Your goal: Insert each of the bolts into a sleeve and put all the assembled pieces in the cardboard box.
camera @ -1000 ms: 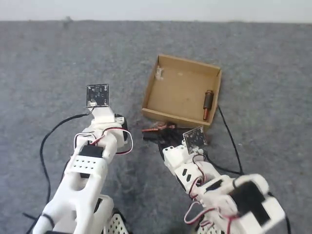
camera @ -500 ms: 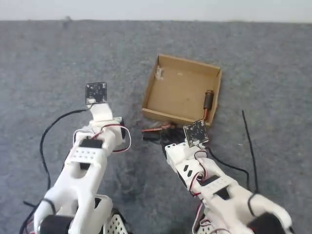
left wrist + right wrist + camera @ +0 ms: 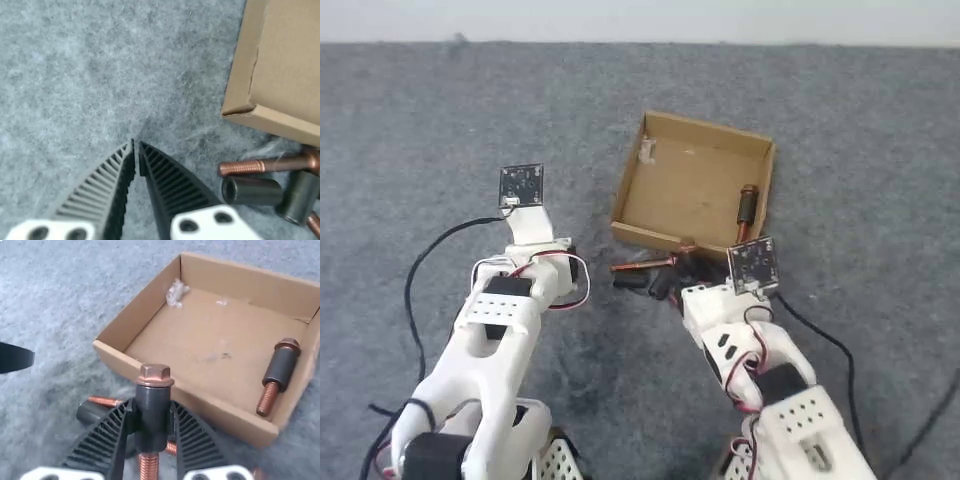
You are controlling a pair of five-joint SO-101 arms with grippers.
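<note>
My right gripper (image 3: 151,410) is shut on an assembled piece (image 3: 151,412), a dark sleeve with a copper bolt through it, held upright just outside the front wall of the cardboard box (image 3: 210,410). In the high view this piece (image 3: 687,246) sits at the box's (image 3: 629,180) near edge. Another assembled piece (image 3: 279,371) (image 3: 747,212) lies inside along the box's side wall. A loose copper bolt (image 3: 265,166) (image 3: 638,266) and two dark sleeves (image 3: 250,191) lie on the carpet beside the box corner (image 3: 250,65). My left gripper (image 3: 135,146) is shut and empty, low over the carpet beside them.
Grey carpet covers the whole table. A scrap of white material (image 3: 176,291) lies in the box's far corner. Black cables (image 3: 820,340) trail beside both arm bases. Open carpet stretches to the left of the box and beyond it.
The right arm has shifted right and closer to the box's front wall, carrying the assembled piece. The left arm has barely moved.
</note>
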